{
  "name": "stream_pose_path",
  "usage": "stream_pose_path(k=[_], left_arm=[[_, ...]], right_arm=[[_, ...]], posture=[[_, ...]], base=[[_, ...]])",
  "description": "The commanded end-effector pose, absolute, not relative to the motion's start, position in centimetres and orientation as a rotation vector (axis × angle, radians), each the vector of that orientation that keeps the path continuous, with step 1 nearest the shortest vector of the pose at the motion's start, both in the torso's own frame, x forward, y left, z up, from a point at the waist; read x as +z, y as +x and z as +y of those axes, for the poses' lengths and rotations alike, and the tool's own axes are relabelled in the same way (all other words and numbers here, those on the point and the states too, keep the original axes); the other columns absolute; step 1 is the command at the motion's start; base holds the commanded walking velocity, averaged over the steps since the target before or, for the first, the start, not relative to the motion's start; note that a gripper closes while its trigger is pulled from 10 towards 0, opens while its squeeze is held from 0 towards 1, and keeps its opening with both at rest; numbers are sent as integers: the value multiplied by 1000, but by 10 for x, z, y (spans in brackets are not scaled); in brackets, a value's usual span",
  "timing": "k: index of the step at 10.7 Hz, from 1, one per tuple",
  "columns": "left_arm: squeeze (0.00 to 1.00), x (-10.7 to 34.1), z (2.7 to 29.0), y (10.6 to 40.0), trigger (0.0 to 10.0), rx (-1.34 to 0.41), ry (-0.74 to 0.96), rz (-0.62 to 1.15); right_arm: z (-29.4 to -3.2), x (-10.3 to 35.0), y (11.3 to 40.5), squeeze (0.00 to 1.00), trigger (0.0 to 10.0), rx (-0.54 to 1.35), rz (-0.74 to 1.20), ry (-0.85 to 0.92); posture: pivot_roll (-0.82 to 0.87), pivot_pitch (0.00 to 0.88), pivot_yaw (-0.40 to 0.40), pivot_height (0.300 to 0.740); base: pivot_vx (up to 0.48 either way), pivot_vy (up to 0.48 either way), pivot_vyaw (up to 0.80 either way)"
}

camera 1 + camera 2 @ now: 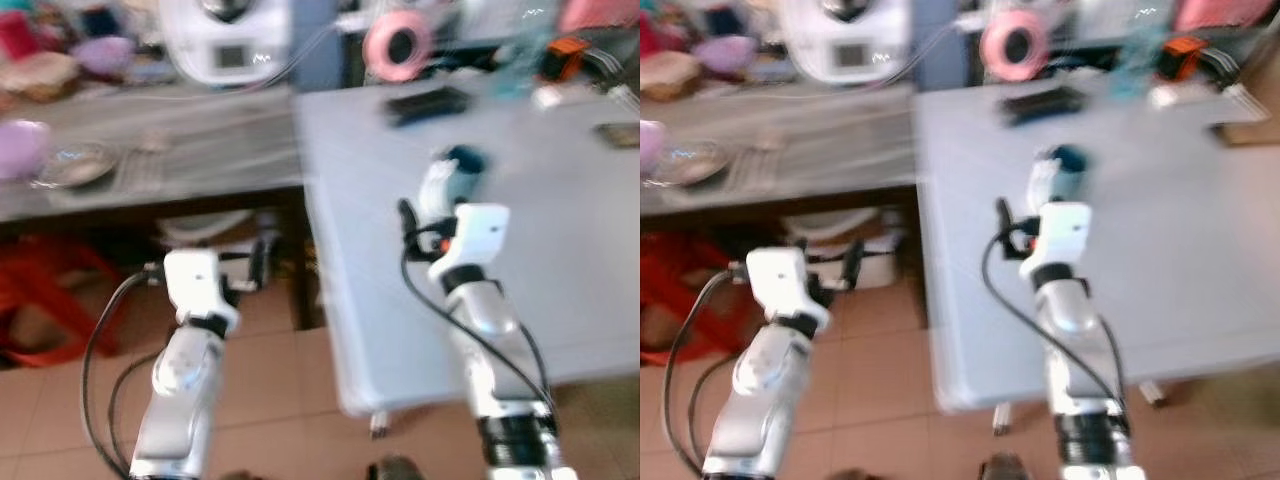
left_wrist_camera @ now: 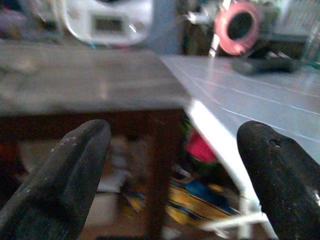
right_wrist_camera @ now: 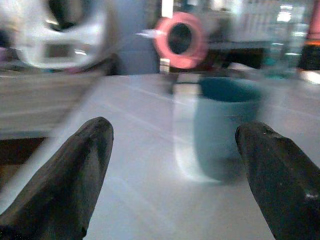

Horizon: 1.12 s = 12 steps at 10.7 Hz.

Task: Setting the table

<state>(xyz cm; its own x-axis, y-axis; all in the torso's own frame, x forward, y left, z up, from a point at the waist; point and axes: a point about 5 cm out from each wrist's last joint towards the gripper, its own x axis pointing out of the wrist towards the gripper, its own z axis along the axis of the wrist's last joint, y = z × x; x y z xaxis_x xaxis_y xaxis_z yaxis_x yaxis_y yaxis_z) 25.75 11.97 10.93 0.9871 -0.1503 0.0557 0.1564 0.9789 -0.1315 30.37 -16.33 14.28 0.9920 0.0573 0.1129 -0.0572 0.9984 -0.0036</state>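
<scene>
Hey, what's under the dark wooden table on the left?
Under the dark wooden table, a red plastic stool or crate and a white container stand on the tiled floor. Blur and shadow hide what lies farther back.

One white-and-teal mug (image 3: 220, 127) on the pale grey table (image 1: 560, 290). Beyond the mug: one pink round object (image 1: 397, 45), one flat black object (image 1: 428, 105), blurred, possibly a remote. Left of that table, on the grey wooden counter (image 1: 200, 150): one white appliance (image 1: 228, 40), one metal dish (image 1: 72, 165), one purple bowl (image 1: 20, 148). One red stool (image 1: 50, 300) below it, I think.
</scene>
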Motion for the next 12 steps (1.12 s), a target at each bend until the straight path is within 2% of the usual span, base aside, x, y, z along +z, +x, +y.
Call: stream_pose_path(k=[1,4,9,10,11,12], left_arm=[[0,111,130,255,10000,-128,-111,-48],[0,104,140,244,10000,-83,-93,1],[0,104,145,241,10000,-64,-70,19],[0,103,145,241,10000,-62,-65,29],[0,102,146,241,10000,-49,-57,46],[0,102,146,241,10000,-49,-56,49]], right_arm=[[-154,147,305,0,10000,87,-125,18],[-154,134,298,0,10000,84,-73,29],[-152,127,300,0,10000,94,-15,22],[-152,128,303,0,7686,89,-10,18],[-155,131,309,0,2902,64,-6,28],[-156,135,313,0,2549,50,-5,29]], posture=[[-45,114,47,740],[-27,143,57,740],[-14,163,63,740],[-14,166,63,740],[-13,169,62,740],[-12,171,59,740]], base=[[307,-364,0],[0,0,0],[0,0,0],[0,0,0],[0,0,0],[0,0,0]])
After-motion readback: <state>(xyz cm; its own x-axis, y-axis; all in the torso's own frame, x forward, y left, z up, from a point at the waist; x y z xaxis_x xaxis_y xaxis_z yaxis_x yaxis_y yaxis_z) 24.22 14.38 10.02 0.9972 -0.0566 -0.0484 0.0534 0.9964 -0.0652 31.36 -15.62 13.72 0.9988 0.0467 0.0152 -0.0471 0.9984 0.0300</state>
